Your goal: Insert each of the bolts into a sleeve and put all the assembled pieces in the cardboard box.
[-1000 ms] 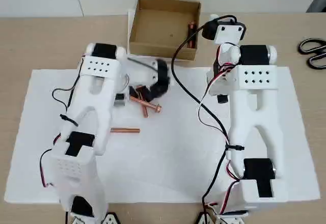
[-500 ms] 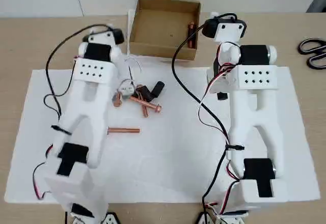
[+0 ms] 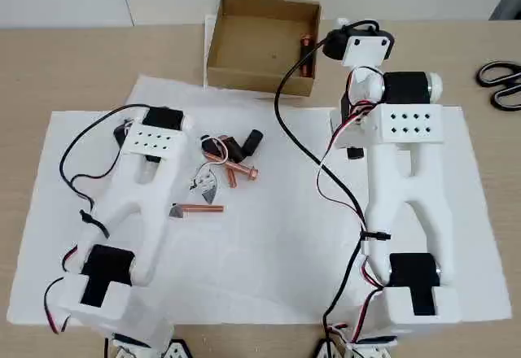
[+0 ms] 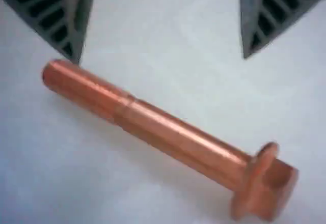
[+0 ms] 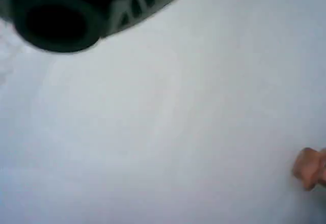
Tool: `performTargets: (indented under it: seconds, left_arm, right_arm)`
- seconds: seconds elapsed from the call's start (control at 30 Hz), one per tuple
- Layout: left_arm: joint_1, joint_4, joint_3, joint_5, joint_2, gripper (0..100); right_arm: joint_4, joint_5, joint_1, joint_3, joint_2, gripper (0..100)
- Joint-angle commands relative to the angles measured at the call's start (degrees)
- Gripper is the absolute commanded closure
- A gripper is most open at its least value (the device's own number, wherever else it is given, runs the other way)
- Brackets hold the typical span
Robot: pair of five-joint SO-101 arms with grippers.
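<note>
The left hand [image 4: 162, 51], wide open above the copper flanged bolt [image 4: 168, 132], should, I think, centre its jaws across the shank before closing.

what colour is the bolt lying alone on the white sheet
Copper: the bolt is a shiny orange-brown, clearest in the left wrist view.

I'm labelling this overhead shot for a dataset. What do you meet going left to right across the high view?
left arm → black sleeve → copper piece inside the cardboard box → right arm → scissors
</note>
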Motion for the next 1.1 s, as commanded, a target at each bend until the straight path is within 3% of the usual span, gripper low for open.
performTargets:
  seconds: [0.0,0.23,0.5,0.77,1.07]
  left_arm:
    - [-1.8,-4.6,2.6,2.1,-3.1,80]
    - [-2.0,-14.6,10.8,4.3,-3.1,80]
    - [-2.0,-19.4,14.8,7.8,-3.1,81]
    - [-2.0,-20.0,15.0,8.2,-3.1,98]
    - [-0.9,-19.6,14.6,7.7,-3.6,99]
  right_arm:
    - [-0.4,-0.2,-0.2,-0.4,-3.4,99.5]
    - [-0.4,-0.2,0.0,-0.4,-3.4,99.5]
    - [-0.7,-0.2,0.0,-0.4,-3.4,99.5]
    - [-0.7,-0.2,0.0,-0.4,-3.4,99.5]
    - [-0.7,-0.2,0.0,-0.4,-3.3,99.5]
